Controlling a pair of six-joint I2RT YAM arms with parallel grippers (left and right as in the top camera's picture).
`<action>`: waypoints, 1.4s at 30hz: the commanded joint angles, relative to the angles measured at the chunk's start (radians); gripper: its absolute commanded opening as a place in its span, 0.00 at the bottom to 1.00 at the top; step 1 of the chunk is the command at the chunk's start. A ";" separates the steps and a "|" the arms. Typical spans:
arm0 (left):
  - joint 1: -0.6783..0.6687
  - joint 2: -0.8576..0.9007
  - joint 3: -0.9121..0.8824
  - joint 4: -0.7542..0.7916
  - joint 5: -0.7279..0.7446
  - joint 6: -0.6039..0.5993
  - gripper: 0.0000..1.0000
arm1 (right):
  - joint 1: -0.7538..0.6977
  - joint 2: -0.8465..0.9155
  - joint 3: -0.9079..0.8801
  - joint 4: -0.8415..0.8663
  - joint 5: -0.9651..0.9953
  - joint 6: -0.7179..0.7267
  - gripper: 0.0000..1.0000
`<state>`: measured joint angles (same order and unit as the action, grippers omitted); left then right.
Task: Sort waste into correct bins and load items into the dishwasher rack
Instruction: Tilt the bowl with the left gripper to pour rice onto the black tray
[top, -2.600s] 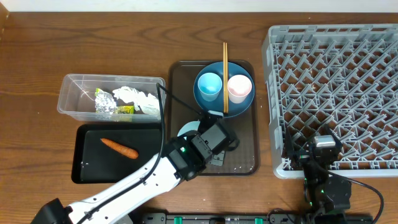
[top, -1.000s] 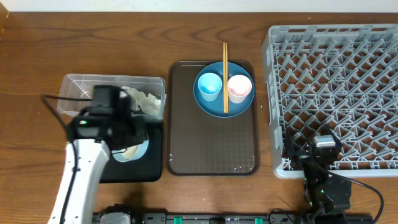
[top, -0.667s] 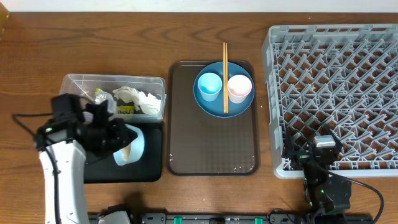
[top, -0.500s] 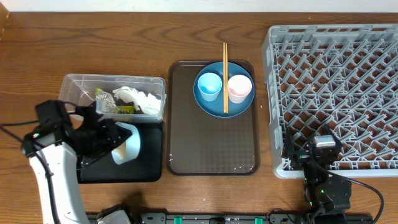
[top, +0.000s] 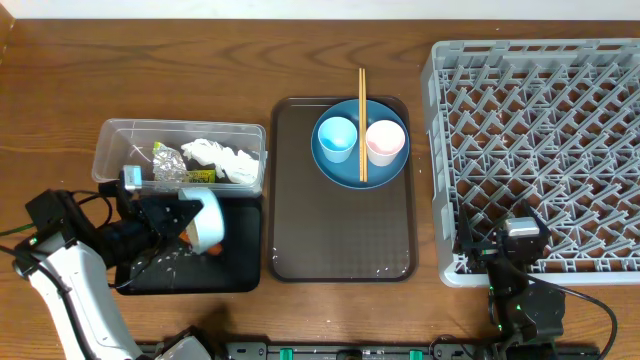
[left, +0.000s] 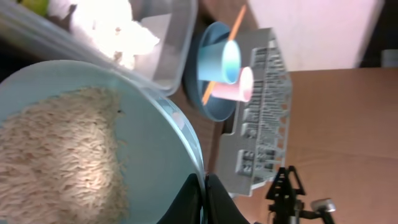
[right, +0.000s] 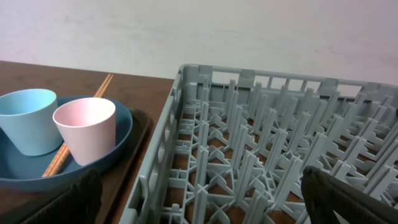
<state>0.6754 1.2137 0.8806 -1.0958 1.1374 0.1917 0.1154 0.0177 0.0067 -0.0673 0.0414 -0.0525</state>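
Note:
My left gripper (top: 188, 218) is shut on the rim of the white bowl (top: 207, 222), which is tipped on its side over the black tray (top: 238, 268). In the left wrist view the fingers (left: 214, 200) pinch the bowl's edge, and rice (left: 59, 146) clings inside the bowl (left: 155, 143). An orange carrot piece (top: 213, 247) peeks out below the bowl. The clear tub (top: 115, 150) holds napkins (top: 222, 156) and the foil wrapper (top: 170, 168). My right gripper (right: 205, 199) stands open over the dishwasher rack (top: 540, 130), at its front edge.
The brown tray (top: 345, 225) carries the blue plate (top: 360, 170) with the light blue cup (top: 336, 137), the pink cup (top: 385, 141) and chopsticks (top: 362, 95) across it. The rack (right: 261, 143) is right of the tray. The left arm's cables trail at the table's lower left.
The left arm has swung up and left over the black tray, and the bowl in its grip has tipped further onto its side. The right arm has not moved.

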 joint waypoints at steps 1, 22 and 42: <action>0.011 -0.012 -0.005 -0.003 0.136 0.036 0.06 | -0.006 -0.002 -0.001 -0.004 0.007 -0.005 0.99; 0.011 -0.012 -0.005 -0.003 0.228 0.036 0.06 | -0.006 -0.002 -0.001 -0.004 0.007 -0.005 0.99; 0.011 -0.012 -0.005 -0.045 0.305 0.040 0.06 | -0.006 -0.002 -0.001 -0.004 0.007 -0.005 0.99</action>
<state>0.6800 1.2137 0.8806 -1.1282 1.3754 0.2108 0.1154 0.0177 0.0067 -0.0673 0.0414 -0.0525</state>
